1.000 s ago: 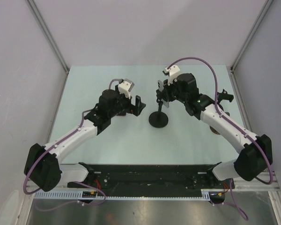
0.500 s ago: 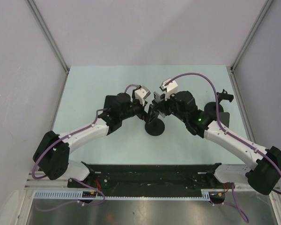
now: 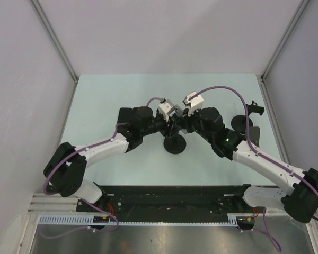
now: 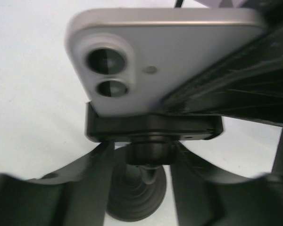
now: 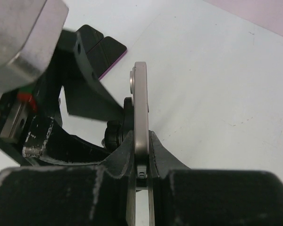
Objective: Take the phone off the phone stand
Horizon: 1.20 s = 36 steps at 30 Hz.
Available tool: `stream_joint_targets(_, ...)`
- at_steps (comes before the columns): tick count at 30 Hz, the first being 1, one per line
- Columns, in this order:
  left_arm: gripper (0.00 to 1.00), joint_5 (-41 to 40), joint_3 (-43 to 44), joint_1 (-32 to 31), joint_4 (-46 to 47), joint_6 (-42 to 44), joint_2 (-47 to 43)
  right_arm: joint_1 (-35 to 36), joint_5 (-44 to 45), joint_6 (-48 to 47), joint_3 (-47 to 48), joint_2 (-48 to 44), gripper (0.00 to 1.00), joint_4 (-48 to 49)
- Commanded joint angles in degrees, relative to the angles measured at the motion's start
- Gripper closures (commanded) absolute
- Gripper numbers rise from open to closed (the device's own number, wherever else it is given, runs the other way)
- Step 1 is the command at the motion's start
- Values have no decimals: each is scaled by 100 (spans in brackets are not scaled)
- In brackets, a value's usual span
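Both arms meet at the middle of the worktop (image 3: 122, 90), over the phone stand (image 4: 151, 129). The phone (image 4: 165, 61) sits in the stand's cradle, back and twin lenses facing my left wrist camera. My right gripper (image 5: 140, 143) is clamped on it, one finger on each face of the phone, seen edge-on. My left gripper (image 4: 142, 162) straddles the stand's neck just under the cradle, a finger either side, but I can't tell whether it is actually squeezing.
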Motion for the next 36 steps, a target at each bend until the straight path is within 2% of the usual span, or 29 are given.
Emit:
stream_joint_targets(1,60,-67,77,-29,428,239,94,130,-91,341,-93,-326,100,269)
stream_joint_targets(3,82,-32,24,-38,472,239,77,130,-38,368,-137,-343,100,304)
stream_joint_targets(6,100,56,-82,-47,525,239,15,148,120,403,-207,-344,98,340)
stream_joint_targets(10,99,153,-231,-65,586,378,-73,157,454,386,-286,-291,79,699)
stream_joint_targets(11,100,188,-284,-73,587,371,-116,157,498,342,-304,-265,72,804)
stream_joint_targets(14,99,206,-363,-100,622,371,-169,157,543,289,-322,-151,62,1007)
stream_joint_targets(17,100,250,-407,-109,639,380,-204,157,543,254,-322,-45,61,1174)
stream_joint_targets(27,100,206,-460,-126,648,345,-292,157,499,236,-339,289,63,1306)
stream_joint_targets(28,100,180,-451,-126,648,319,-292,157,490,236,-339,281,66,1298)
stream_joint_targets(29,100,75,-460,-126,648,292,-292,165,490,253,-339,272,77,1263)
stream_joint_targets(31,100,-118,-460,-117,648,127,-301,157,516,288,-348,185,89,1210)
stream_joint_targets(32,100,-424,-486,-117,648,64,-292,157,525,306,-357,149,100,1131)
stream_joint_targets(36,100,-1147,-574,49,613,-480,-275,165,552,350,-374,-88,100,771)
